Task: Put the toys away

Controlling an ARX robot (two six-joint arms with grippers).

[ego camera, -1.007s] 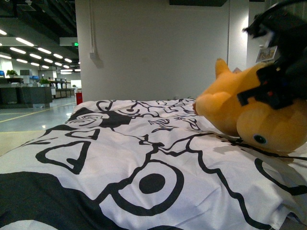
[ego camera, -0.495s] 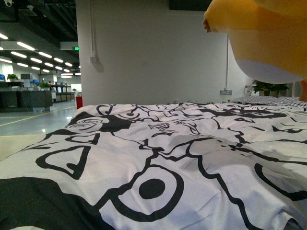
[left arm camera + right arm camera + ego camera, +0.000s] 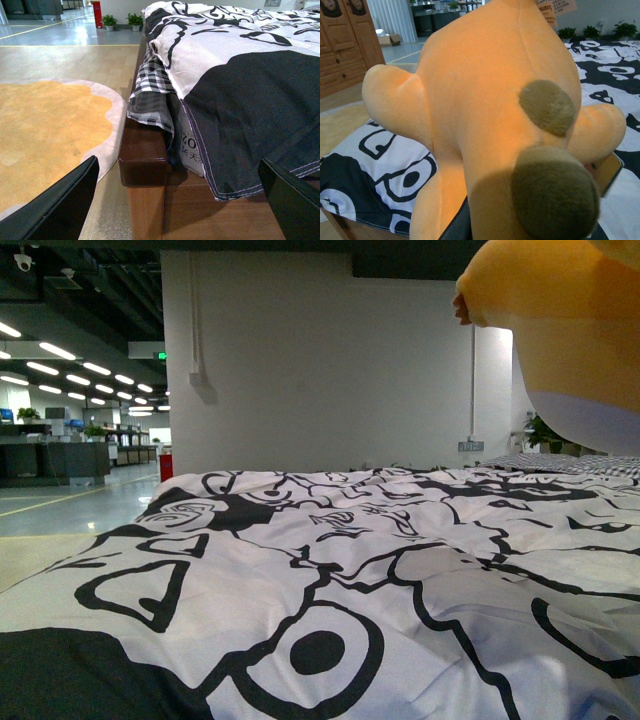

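Observation:
The orange-yellow plush toy (image 3: 570,320) hangs in the air above the bed at the top right of the front view, its pale underside showing. It fills the right wrist view (image 3: 490,100), with brown patches on its body. My right gripper (image 3: 510,225) is shut on the plush toy and almost wholly hidden behind it. My left gripper (image 3: 175,210) is open and empty, low beside the wooden corner of the bed frame (image 3: 145,165), with one black finger (image 3: 60,205) on each side of the frame.
The black-and-white patterned bedding (image 3: 300,590) covers the bed, with a checked sheet (image 3: 150,95) under it. An orange rug (image 3: 45,130) lies on the floor beside the bed. A white wall (image 3: 320,360) stands behind it.
The plush toy lay on the bedding at the right earlier. It has been lifted off into the air and now hangs at the top right.

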